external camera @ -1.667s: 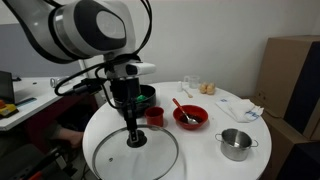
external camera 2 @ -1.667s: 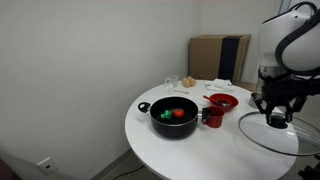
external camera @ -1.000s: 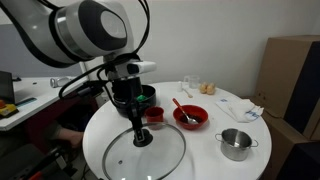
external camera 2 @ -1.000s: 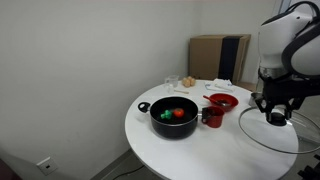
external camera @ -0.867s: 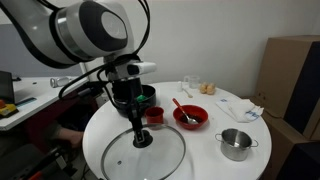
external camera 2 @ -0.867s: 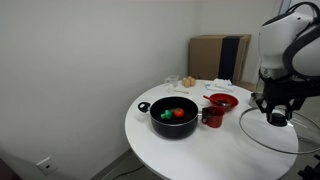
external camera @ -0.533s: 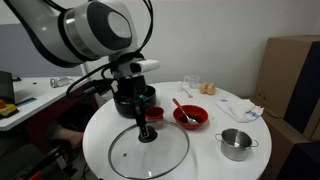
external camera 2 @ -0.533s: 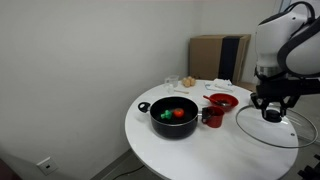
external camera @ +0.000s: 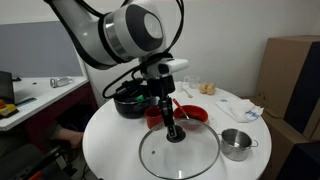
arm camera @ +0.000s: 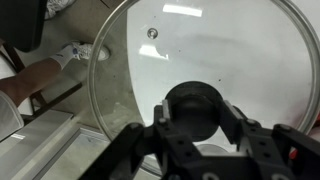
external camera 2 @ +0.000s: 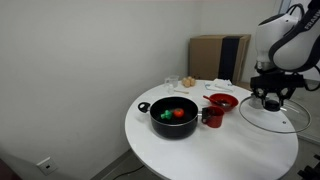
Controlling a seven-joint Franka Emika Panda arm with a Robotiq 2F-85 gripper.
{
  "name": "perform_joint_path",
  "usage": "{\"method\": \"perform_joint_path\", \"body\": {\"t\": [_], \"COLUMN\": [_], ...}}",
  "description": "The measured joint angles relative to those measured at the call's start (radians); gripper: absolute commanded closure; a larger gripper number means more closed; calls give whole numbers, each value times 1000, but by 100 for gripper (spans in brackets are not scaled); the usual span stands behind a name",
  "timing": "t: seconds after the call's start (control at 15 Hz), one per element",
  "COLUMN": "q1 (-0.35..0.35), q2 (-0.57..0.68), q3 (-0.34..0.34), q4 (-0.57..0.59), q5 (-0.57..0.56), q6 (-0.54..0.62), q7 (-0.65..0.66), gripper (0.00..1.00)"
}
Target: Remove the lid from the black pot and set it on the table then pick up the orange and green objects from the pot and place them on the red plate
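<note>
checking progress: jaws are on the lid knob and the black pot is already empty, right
Not empty: an exterior view shows the green and orange objects inside the black pot. The jaws are on the lid knob.

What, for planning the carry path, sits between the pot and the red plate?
A small red cup stands between pot and plate, shown in an exterior view.

- Soft, even overhead light is filling both exterior views, casting only faint shadows.
- Bright glare patches are sitting on the lid along the wrist view's top edge.
- All frames are looking small and slightly soft.
</note>
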Motion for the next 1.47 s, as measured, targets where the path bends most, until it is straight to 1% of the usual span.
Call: {"method": "perform_joint_path", "body": {"t": [0.2,0.33,0.6,0.67,0.73,0.8,0.87,1.07,1.13,1.33,1.47], "q1": [1,2,3,3,4,4,4,8,8,8,9], "q2": [94,160,267,287,302,310,318,323,323,308,268], "q3": [-11,-10,-4,-3,-3,-2,-3,-5,-5,-5,-7], "q4": [33,67,142,156,169,178,185,194,195,188,169], "q5": [38,111,256,283,307,329,344,376,387,430,449], "q6": [30,45,51,51,52,52,52,52,52,52,40], "q7": [13,0,-90,-115,-140,-165,-188,-247,-266,-339,-380], "gripper": [76,76,76,58,26,26,24,4,1,0,0]}}
